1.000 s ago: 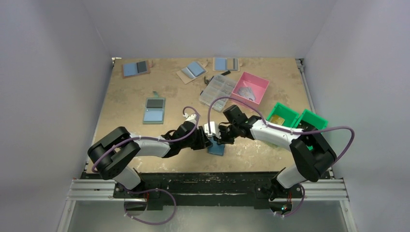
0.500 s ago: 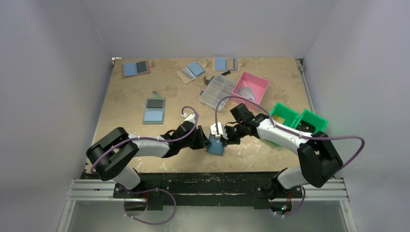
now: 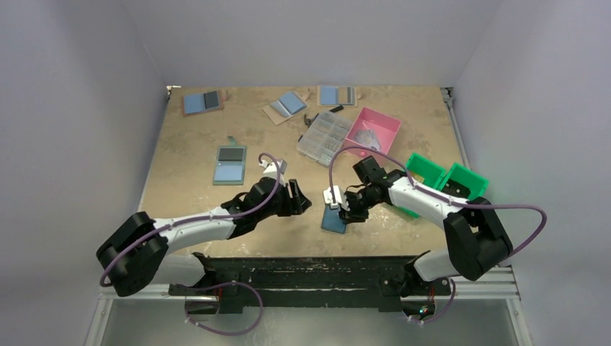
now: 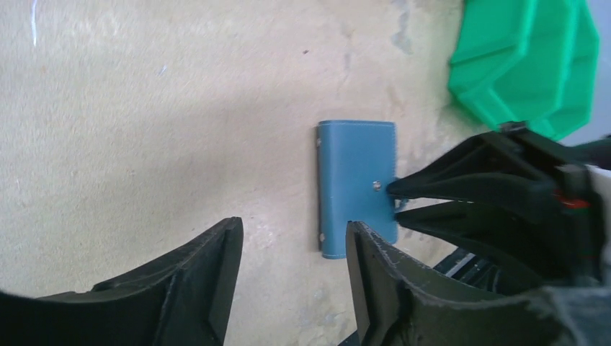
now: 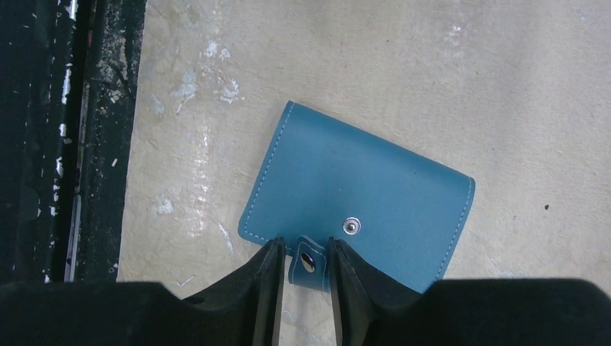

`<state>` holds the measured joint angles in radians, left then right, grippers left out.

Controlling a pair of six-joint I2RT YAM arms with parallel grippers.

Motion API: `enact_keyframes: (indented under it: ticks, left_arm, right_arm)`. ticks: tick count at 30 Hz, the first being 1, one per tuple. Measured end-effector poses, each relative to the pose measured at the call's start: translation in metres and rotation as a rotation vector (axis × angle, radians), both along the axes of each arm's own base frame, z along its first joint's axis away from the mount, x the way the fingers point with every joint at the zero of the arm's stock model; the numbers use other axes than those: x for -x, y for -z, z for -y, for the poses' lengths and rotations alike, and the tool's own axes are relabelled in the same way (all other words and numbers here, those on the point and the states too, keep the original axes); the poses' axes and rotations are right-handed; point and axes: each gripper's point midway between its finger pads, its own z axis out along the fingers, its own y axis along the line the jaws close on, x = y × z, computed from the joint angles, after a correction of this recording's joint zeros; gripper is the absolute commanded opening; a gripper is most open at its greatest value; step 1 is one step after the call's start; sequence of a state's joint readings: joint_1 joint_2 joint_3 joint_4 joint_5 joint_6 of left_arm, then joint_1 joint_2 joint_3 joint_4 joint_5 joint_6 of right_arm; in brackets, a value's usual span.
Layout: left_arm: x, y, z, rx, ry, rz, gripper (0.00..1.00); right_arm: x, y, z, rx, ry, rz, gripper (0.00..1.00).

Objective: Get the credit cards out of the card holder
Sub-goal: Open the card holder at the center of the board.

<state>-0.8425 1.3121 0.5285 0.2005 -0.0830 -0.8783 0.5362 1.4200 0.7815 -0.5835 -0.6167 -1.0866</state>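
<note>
containers first. pink bin (image 3: 375,130) sits far right of centre and holds a small heap of pale grey things, too small to name. clear compartment box (image 3: 324,135) lies just left of it, its contents too small to tell. two green bins (image 3: 432,171) stand side by side near the right edge. the right arm crosses their near side and hides much of their insides.

card holder (image 3: 333,220) is folded shut and flat on the table (image 3: 187,187), close to the near edge, between the two grippers. its inside is hidden.

around it: blue holder with black panel (image 3: 230,164) is left of centre, well apart from both arms. three blue holders on tan backing (image 3: 288,106) lie along the far edge. only the right gripper's fingers reach over the card holder.

right gripper (image 5: 305,249): jaws a little apart, one finger on either side of the snap tab (image 5: 308,265), which nearly fills the gap. cannot tell whether they press on it.

left gripper (image 4: 293,229): jaws wide apart, holding nothing, over bare table just left of the card holder and not touching it.

views: the right wrist shows the tab unsnapped, sticking out past the cover edge and apart from the stud (image 5: 351,226). the top view gives only a blue patch under the fingers. the left wrist shows the right gripper's two fingers meeting the holder's edge, with a green bin behind. the pink bin, the box and the other holders show in the top view alone.
</note>
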Motion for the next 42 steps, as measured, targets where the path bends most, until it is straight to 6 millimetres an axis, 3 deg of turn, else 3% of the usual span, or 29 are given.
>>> enact_keyframes:
  ticks: [4, 8, 15, 20, 25, 29, 35, 37, 40, 42]
  left_arm:
    - [-0.001, -0.025, 0.0, 0.041, 0.016, 0.069, 0.62]
    - [0.003, -0.035, -0.003, 0.065, 0.036, 0.108, 0.62]
    - [0.018, -0.033, -0.011, 0.085, 0.07, 0.119, 0.62]
    - [0.028, -0.034, 0.001, 0.114, 0.158, 0.13, 0.63]
    - [0.044, -0.016, 0.013, 0.07, 0.228, 0.11, 0.64]
    - [0.05, -0.012, 0.017, 0.043, 0.236, 0.125, 0.65]
    - [0.058, -0.014, 0.022, -0.005, 0.243, 0.196, 0.66]
    - [0.059, -0.019, 0.023, -0.009, 0.239, 0.226, 0.74]
    - [0.055, -0.028, 0.022, -0.001, 0.212, 0.26, 0.97]
    - [0.051, -0.033, 0.022, 0.017, 0.182, 0.268, 0.99]
  right_arm:
    - [0.001, 0.003, 0.002, 0.005, -0.002, -0.015, 0.37]
    - [0.001, 0.003, 0.01, 0.011, 0.019, -0.037, 0.37]
    - [0.012, 0.0, 0.023, 0.016, 0.03, -0.016, 0.43]
    - [0.022, -0.001, 0.03, 0.021, 0.032, -0.003, 0.51]
    - [0.026, 0.007, 0.04, 0.066, 0.046, -0.009, 0.6]
    - [0.031, 0.012, 0.046, 0.106, 0.058, -0.076, 0.58]
    - [0.023, 0.017, 0.047, 0.15, 0.104, -0.187, 0.56]
    - [0.023, 0.013, 0.048, 0.146, 0.115, -0.205, 0.55]
    - [0.018, 0.002, 0.048, 0.116, 0.139, -0.221, 0.55]
    - [0.012, -0.008, 0.048, 0.083, 0.161, -0.225, 0.56]
